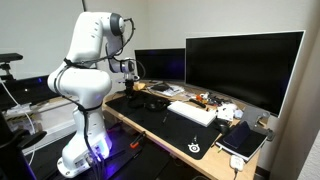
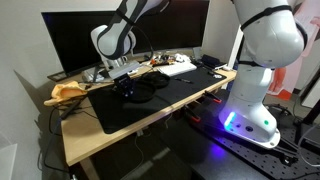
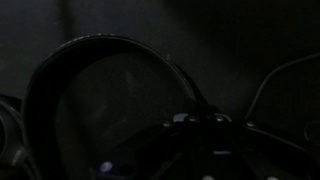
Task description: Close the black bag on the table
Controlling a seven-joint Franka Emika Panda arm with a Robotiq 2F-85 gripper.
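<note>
Tool [image 2: 124, 79] low over the black bag [image 2: 133, 92] on the table [image 2: 100, 143], gripper nearly closed.

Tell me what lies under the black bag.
The bag sits on the black mat covering the table. Whatever lies directly beneath it is hidden by the bag itself.

1. One table [image 2: 85, 135] is showing in both exterior views
2. Two monitors [image 1: 243, 68] are standing on it, one wide and one smaller
3. One black desk mat [image 2: 150, 105] is lying across its top
4. One white keyboard [image 1: 192, 113] is lying on the mat
5. One black bag [image 2: 130, 88] is sitting on the mat
6. One flat dark slab [image 1: 243, 142] with a white edge is lying near the table's end
7. One robot arm [image 1: 88, 75] is standing beside the table, carrying one gripper [image 2: 122, 75]
</note>
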